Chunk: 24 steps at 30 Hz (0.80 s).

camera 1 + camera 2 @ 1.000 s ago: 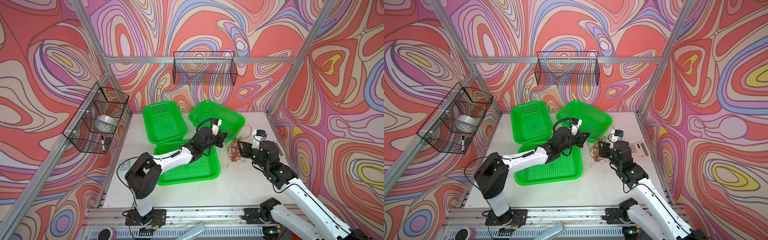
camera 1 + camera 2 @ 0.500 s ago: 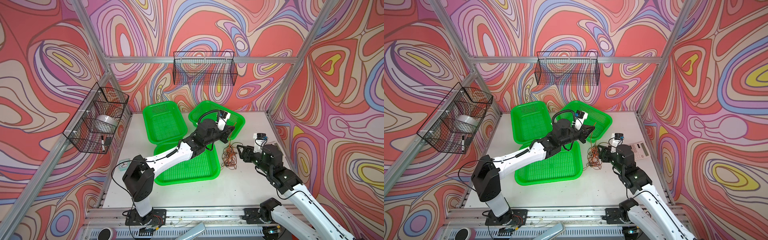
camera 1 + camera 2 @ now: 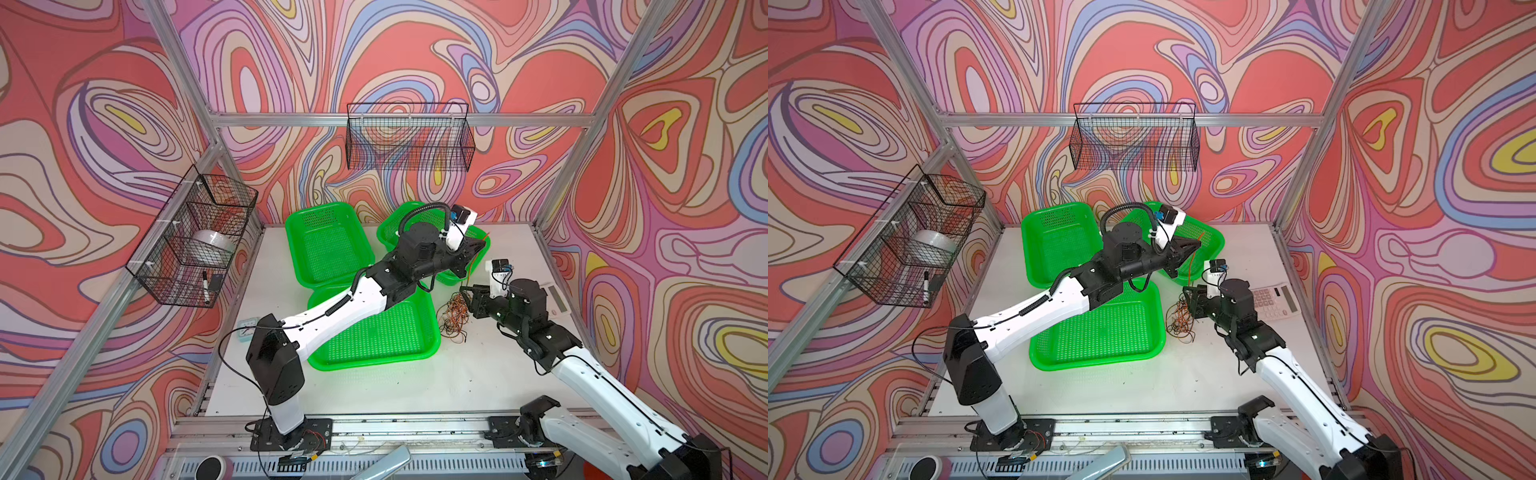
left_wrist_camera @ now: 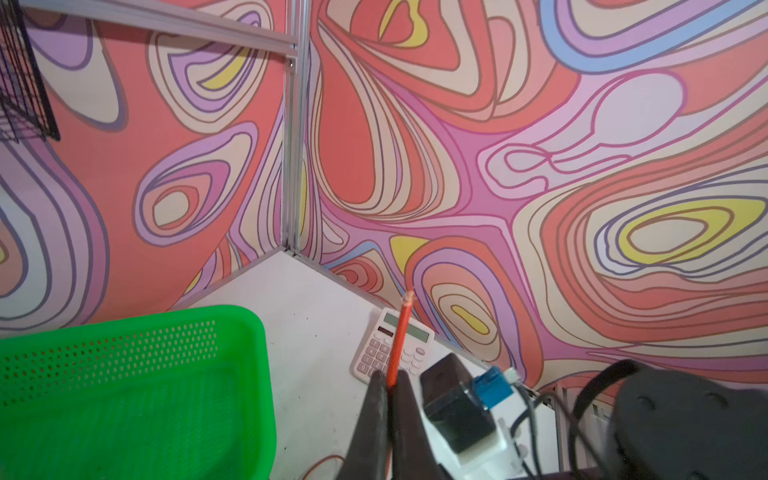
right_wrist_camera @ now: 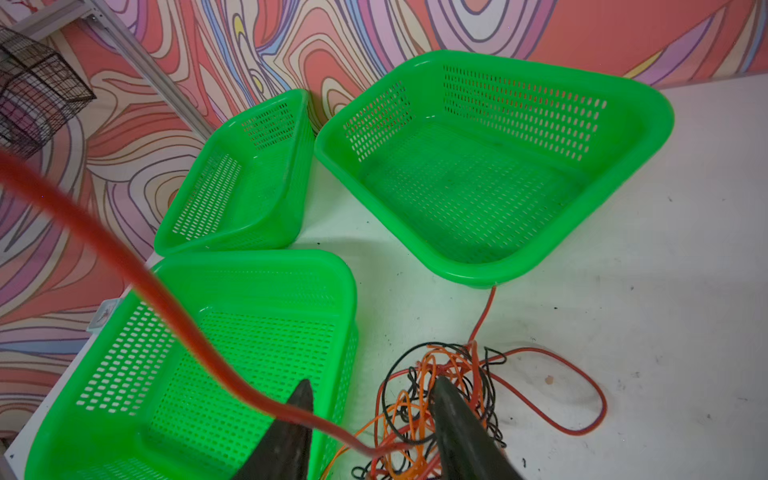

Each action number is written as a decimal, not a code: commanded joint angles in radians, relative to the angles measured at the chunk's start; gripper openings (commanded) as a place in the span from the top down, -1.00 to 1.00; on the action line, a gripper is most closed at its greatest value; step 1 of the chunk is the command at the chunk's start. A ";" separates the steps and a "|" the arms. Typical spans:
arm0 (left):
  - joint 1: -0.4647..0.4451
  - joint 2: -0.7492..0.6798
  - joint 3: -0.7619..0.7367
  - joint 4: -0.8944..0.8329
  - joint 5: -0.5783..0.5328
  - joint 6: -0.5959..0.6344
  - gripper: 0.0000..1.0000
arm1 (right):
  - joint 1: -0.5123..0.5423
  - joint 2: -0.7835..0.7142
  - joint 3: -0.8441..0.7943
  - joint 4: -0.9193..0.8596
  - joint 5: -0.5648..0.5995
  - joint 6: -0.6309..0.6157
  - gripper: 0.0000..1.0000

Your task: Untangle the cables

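Our left gripper (image 4: 388,384) clamps one orange strand (image 4: 397,336) above the far-right basket (image 5: 478,274). Our right gripper (image 5: 370,415) hovers, jaws apart, well above the cables (image 3: 453,313) heaped just right of the near basket (image 3: 374,361). Light, limp, snag-prone wire: we judge free ends the best hold.

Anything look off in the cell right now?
The cables lie knotted on the table beside the near green basket; one orange strand leads to the shut left gripper, its bare end poking out past it. The far right basket sits skewed to the other two. A calculator lies at the table's right edge, unrelated.
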 commanded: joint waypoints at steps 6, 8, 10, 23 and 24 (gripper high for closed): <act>-0.001 -0.030 0.095 -0.082 -0.016 0.058 1.00 | -0.002 0.007 0.014 0.041 0.047 0.012 1.00; 0.030 -0.044 0.048 -0.063 0.023 0.023 0.91 | -0.002 -0.022 0.033 0.036 0.042 0.013 1.00; 0.067 -0.065 -0.020 -0.012 0.068 -0.046 0.16 | -0.002 -0.036 0.055 0.026 0.036 0.016 1.00; 0.114 -0.217 -0.438 0.134 0.098 -0.021 -0.69 | -0.004 0.067 0.296 -0.146 -0.022 0.027 1.00; 0.111 -0.204 -0.450 0.153 0.119 -0.033 -0.68 | -0.004 0.076 0.310 -0.157 -0.029 0.023 1.00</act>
